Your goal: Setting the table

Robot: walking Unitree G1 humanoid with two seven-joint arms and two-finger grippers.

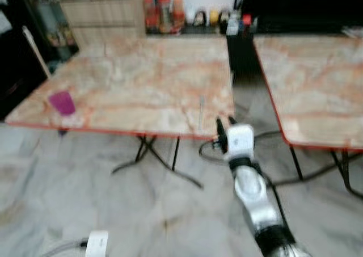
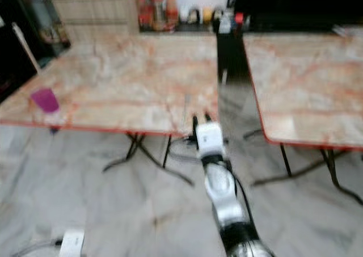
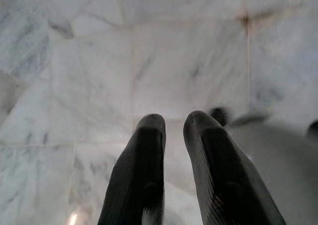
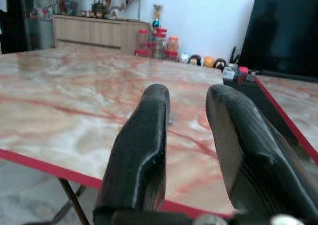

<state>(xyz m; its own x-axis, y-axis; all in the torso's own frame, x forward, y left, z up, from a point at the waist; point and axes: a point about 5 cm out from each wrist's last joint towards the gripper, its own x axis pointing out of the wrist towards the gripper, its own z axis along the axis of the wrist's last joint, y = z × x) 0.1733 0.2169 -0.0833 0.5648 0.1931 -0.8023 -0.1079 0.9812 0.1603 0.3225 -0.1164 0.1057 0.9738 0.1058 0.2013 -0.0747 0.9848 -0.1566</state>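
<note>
Your right pincer (image 1: 224, 122) hangs just off the near edge of the marble-topped table (image 1: 136, 75), its two black fingers (image 4: 141, 150) parted by a narrow gap and holding nothing. Just beyond the fingertips a thin pale piece lies on the table close to that edge; it may be a utensil (image 1: 202, 110), but the head views are too blurred for you to be sure. The purple cup (image 1: 62, 102) stands near the table's near left corner, well apart from the pincer. A second table (image 1: 312, 81) sits to the right across a dark gap, and jars and bottles (image 1: 164, 10) line the far end. Your left pincer (image 3: 174, 135) points down at the marble floor (image 3: 99, 61), fingers slightly apart and empty, moving at your side. Judging from this, the step in hand is reaching onto the table for that thin piece. Let the view settle before you commit, since the blur hides what the piece is and how it lies. Keep the pincer clear of the red rim, then bring it down over the piece with the fingers either side of its width, and close only once both tips touch the tabletop. A flat, thin thing will likely slide, so press gently.
</note>
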